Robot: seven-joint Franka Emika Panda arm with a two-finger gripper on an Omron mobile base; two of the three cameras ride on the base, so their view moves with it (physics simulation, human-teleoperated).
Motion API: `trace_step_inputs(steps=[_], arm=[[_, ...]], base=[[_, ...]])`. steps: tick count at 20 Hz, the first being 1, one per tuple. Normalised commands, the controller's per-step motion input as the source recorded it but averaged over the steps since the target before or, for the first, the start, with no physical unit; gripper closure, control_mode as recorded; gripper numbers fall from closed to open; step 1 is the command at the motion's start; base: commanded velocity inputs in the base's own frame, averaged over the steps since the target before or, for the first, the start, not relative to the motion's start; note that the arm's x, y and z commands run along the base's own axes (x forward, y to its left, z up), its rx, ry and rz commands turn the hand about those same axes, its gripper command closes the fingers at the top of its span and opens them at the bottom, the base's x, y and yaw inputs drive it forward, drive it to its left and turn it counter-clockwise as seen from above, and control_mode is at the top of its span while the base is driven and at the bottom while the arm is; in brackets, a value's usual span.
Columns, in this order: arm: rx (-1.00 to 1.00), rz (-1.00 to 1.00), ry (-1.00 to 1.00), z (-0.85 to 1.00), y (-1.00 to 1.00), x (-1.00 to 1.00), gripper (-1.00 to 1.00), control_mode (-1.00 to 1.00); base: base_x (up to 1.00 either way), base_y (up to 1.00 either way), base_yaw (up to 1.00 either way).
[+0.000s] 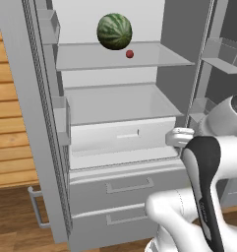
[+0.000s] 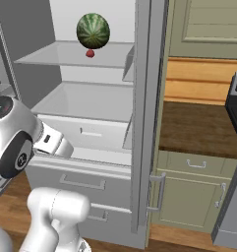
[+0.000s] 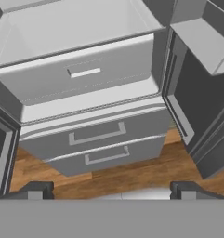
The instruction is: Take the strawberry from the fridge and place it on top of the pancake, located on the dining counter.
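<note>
With the fridge doors open, the strawberry sits on the upper shelf, just beside the watermelon on its near right side. The gripper is spread wide and holds nothing; it points at the lower drawers, well below the fruit.

Risk: the strawberry is small and round. A finger nudging it could roll it along the shelf, and an approach from the left could strike the watermelon.

The right base view adds the cabinets and wooden counter right of the fridge.
</note>
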Motion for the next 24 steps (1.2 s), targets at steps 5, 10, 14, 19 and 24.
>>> trace_step_inputs(steps=[5, 10, 14, 19, 24], arm=[[0.00, 0.00, 0.03, 0.00, 0.00, 0.18, -1.00, 1.00], [0.00, 0.00, 0.00, 0.00, 0.00, 0.00, -1.00, 1.00], [0.00, 0.00, 0.00, 0.00, 0.00, 0.00, -1.00, 1.00], [0.00, 0.00, 0.00, 0.00, 0.00, 0.00, -1.00, 1.00], [0.00, 0.00, 0.00, 0.00, 0.00, 0.00, -1.00, 1.00]], base=[[0.23, 0.08, 0.00], [0.73, 0.56, -0.01], [0.40, 0.41, -0.07], [0.11, -0.56, -0.04], [0.45, 0.00, -0.01]])
